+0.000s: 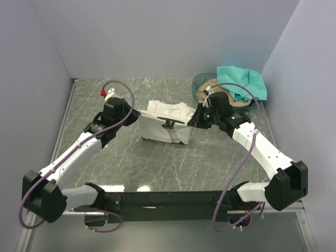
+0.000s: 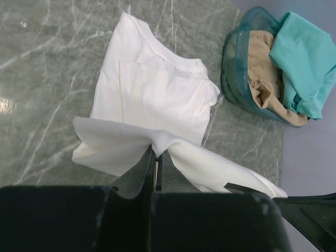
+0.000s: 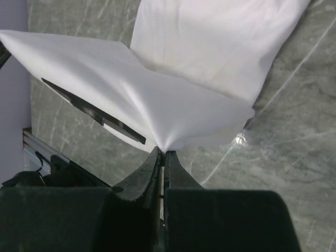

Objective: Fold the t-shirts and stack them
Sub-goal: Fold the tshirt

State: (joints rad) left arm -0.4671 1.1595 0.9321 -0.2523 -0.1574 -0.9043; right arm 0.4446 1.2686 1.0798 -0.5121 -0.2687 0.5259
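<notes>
Left gripper point(image 2: 156, 153) and right gripper point(image 3: 162, 152) each pinched an edge of the white shirt point(image 1: 163, 113), which hung between them, sagging onto the table point(image 1: 157, 168). Beside it, the basket point(image 2: 235, 63) held the teal shirt point(image 2: 304, 58) and tan shirt point(image 2: 260, 63).

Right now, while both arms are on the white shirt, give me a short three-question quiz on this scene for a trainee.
1. True or false: the left gripper and the right gripper are each shut on the white t-shirt.
2. Where is the teal t-shirt? A: spread flat beside the white t-shirt. B: draped over the green basket. C: in the left gripper.
3. Fill in: the shirt in the basket under the teal one is ___.
Key: 1 true. 2 B. 3 the tan t-shirt.
</notes>
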